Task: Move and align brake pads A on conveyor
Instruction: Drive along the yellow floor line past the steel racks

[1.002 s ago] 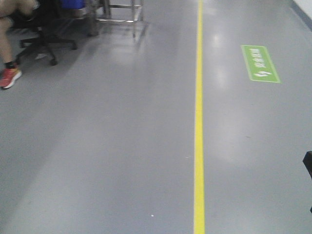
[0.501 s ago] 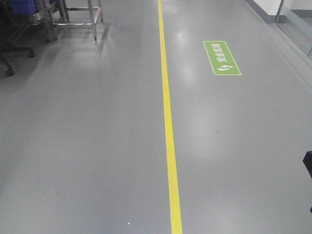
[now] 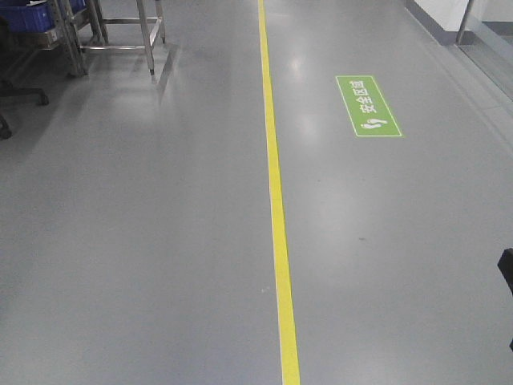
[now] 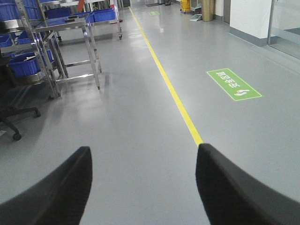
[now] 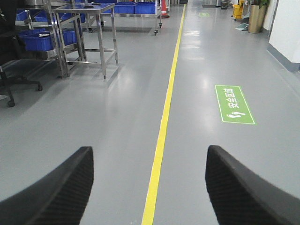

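The left gripper [image 4: 143, 150] stands released: its two black textured fingers [image 4: 56, 190] are spread wide, with only bare floor between them. The right gripper [image 5: 150, 150] is released too, its fingers [image 5: 243, 192] far apart and holding nothing. Neither the brake pads A nor the conveyor shows in any view, so their place relative to the jaws cannot be told.

Beyond the jaws lies a smooth grey floor [image 3: 144, 241]. A yellow line [image 3: 276, 208] runs along it away from the robot. In the left wrist view it passes behind the finger on the view's right; in the right wrist view it runs between the two fingers. To the right of the line, apart from it, a green floor sign [image 3: 369, 106] with white characters lies flat. To the left, farther off, stands a stainless-steel table [image 5: 86, 8], with blue bins [image 5: 37, 41] on racks beside it and the wheeled base of a black chair [image 4: 17, 136] near the left edge. A white wall [image 5: 286, 28] borders the floor on the right. A dark shape [image 3: 506, 277] cuts into the front view's right edge; what it is cannot be told.
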Available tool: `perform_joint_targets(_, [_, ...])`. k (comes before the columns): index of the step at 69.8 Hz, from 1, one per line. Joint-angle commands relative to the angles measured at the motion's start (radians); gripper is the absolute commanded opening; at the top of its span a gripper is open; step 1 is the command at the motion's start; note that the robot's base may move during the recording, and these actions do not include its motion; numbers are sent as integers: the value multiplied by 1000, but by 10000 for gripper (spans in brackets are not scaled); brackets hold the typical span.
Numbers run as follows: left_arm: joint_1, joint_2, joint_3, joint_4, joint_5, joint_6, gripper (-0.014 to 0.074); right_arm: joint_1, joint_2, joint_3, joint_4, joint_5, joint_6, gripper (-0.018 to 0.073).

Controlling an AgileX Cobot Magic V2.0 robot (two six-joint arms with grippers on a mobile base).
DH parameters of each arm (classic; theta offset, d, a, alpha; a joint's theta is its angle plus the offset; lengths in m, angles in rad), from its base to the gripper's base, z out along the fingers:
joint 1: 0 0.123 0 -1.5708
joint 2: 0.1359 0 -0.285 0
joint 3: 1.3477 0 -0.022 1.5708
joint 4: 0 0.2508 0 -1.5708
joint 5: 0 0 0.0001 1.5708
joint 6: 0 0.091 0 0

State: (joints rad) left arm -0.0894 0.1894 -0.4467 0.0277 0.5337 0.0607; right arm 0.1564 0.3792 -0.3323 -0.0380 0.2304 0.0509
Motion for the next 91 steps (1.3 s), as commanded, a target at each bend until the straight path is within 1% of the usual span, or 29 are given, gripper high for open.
perform_joint_targets(1, [-3, 14, -24, -4, -72, -4, 470, -2, 6, -28, -5, -78, -4, 494])
perform_joint_targets(91, [-3, 14, -24, -4, -72, -4, 470, -2, 6, -28, -5, -78, -4, 494])
